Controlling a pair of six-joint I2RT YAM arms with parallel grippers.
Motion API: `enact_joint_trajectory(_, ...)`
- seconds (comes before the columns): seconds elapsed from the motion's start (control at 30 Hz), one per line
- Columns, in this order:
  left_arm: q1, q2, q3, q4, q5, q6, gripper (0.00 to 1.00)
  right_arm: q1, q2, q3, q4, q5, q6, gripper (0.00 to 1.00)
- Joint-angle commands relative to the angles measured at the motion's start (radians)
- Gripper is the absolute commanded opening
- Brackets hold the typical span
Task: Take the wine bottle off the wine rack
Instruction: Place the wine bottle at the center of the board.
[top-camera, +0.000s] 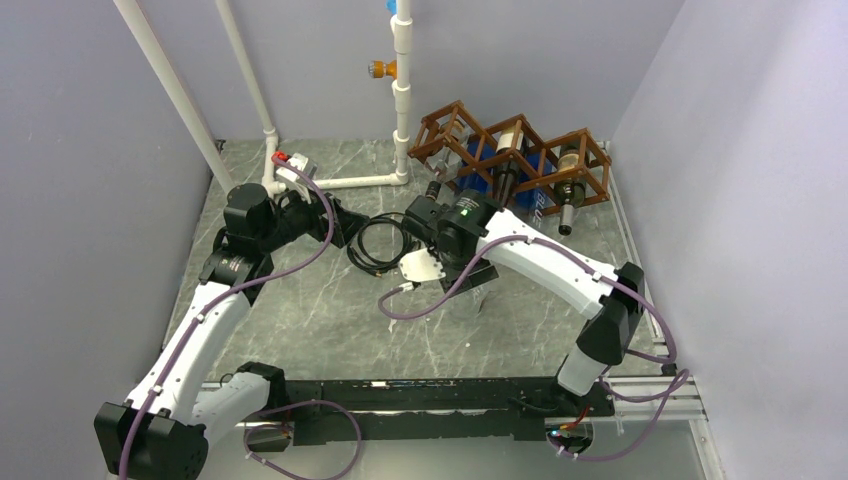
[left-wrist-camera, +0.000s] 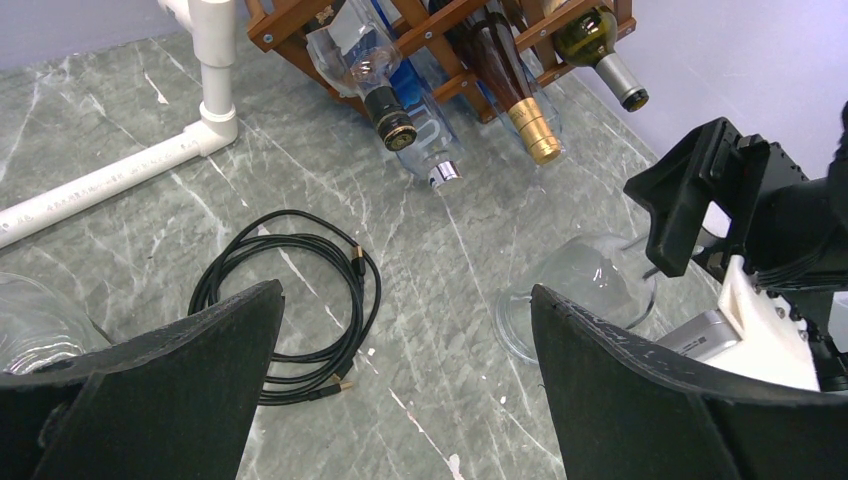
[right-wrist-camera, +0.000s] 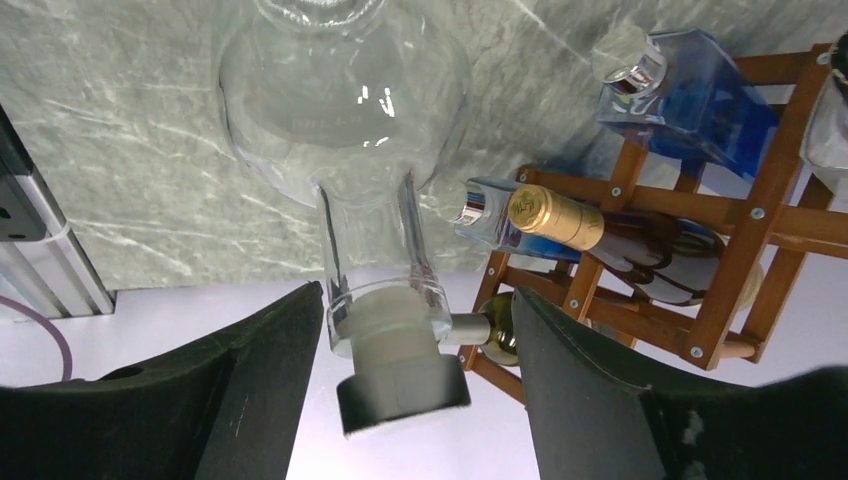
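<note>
right gripper (right-wrist-camera: 410, 300) flanks stoppered clear bottle (right-wrist-camera: 345, 110)

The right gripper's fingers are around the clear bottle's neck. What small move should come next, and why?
Probably draw the right gripper straight back off the clear bottle: its jaws stand apart around the neck, and the bottle is out of the wine rack and seems to rest on the table.

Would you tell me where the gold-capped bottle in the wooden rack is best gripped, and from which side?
By the neck, just behind the gold cap: it juts out at the front while the rack encloses the rest. Come from the front, jaws on either side.
</note>
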Motion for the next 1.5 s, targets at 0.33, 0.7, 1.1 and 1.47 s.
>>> enact_joint_trajectory(0.33, 0.005, -0.019, 0.037, 0.017, 0.021, 0.025, 0.99, -0.011, -0.046, 0.112, -0.006, -0.098, 0.024, 0.72)
enact_joint_trajectory(0.7, 0.005, -0.02, 0.034, 0.024, 0.045, 0.02, 0.99, -0.095, -0.103, 0.172, -0.005, -0.253, 0.024, 0.73)
enact_joint_trajectory(1.1, 0.009, -0.021, 0.023, 0.072, 0.136, -0.001, 0.99, -0.403, -0.281, 0.087, 0.09, -0.723, 0.032, 0.75)
enact_joint_trajectory(1.47, 0.009, 0.018, 0.024, 0.088, 0.256, -0.004, 0.98, -0.711, -0.568, -0.332, 0.599, -0.983, 0.343, 0.89)
